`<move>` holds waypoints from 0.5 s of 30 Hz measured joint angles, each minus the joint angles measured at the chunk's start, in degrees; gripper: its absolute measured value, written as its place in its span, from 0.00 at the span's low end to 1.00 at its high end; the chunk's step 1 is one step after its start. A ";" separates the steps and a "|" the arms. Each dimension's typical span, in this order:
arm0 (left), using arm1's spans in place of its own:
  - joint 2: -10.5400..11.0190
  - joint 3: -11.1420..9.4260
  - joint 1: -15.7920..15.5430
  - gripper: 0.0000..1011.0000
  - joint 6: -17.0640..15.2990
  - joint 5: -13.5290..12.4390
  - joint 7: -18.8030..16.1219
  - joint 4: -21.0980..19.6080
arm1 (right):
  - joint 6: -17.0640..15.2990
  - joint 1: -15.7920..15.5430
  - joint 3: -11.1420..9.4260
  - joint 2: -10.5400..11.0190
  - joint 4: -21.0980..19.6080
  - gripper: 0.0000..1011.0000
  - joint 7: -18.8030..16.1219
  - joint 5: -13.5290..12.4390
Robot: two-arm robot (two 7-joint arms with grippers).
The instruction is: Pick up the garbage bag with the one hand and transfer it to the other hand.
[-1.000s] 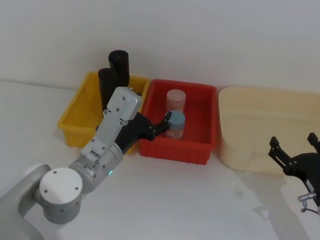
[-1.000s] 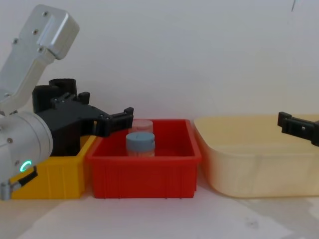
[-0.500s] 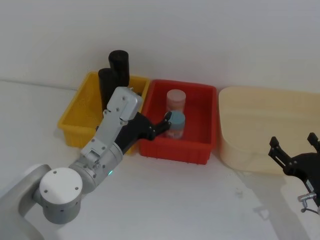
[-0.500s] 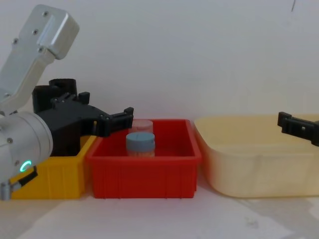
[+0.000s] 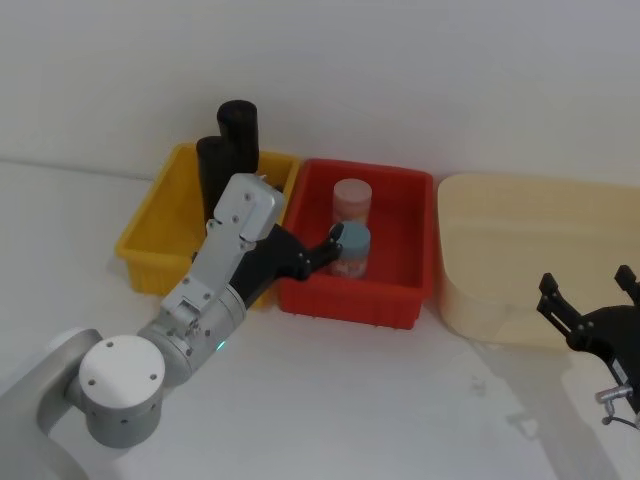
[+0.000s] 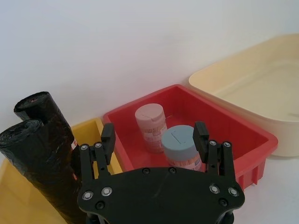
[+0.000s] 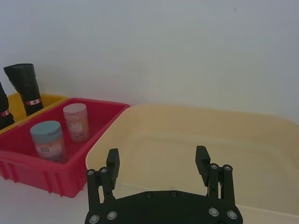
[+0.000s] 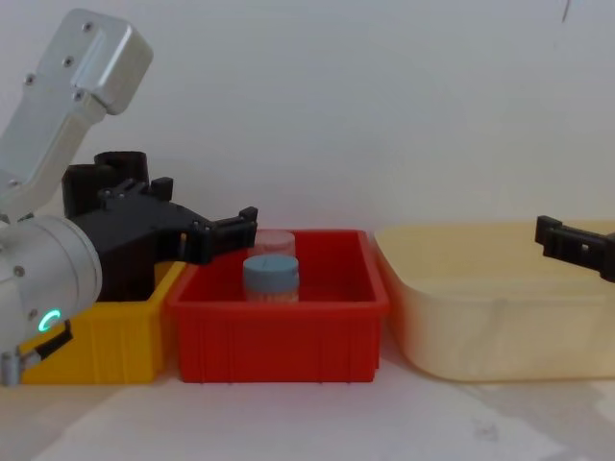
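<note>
White tabletop (image 5: pixel 350 400) is bearing bins; nothing is being gripped yet. Garbage bag (image 5: pixel 238 125) is standing in the yellow bin (image 5: pixel 150 215) at eleven o'clock. Left gripper (image 6: pixel 154 136) is hovering, fingers spread, over the red bin (image 5: pixel 350 300); right gripper (image 7: pixel 156 161), likewise spread, is waiting at four o'clock. Pickup and handover are both lying ahead.

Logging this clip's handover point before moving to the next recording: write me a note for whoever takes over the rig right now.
Left gripper: jaws open, empty, hovering where the yellow bin meets the red bin.
Right gripper: jaws open, empty, parked in front of the cream tub.
Garbage bag: upright in the yellow bin, in front of a second black roll, not gripped.
Done: nothing yet.
Left to do: grasp the bag with the left gripper, lift it, pass it to the right gripper.
</note>
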State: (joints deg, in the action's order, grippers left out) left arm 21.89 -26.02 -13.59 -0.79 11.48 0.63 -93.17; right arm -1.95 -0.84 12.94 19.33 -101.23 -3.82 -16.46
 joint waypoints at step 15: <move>0.12 0.07 -1.29 0.99 -2.36 0.24 1.34 -0.78 | -3.99 4.28 0.47 0.00 2.14 0.99 -3.27 -1.67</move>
State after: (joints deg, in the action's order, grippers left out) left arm 22.01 -25.96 -14.88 -3.15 11.72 1.97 -93.96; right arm -5.94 3.44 13.42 19.33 -99.09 -7.10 -18.13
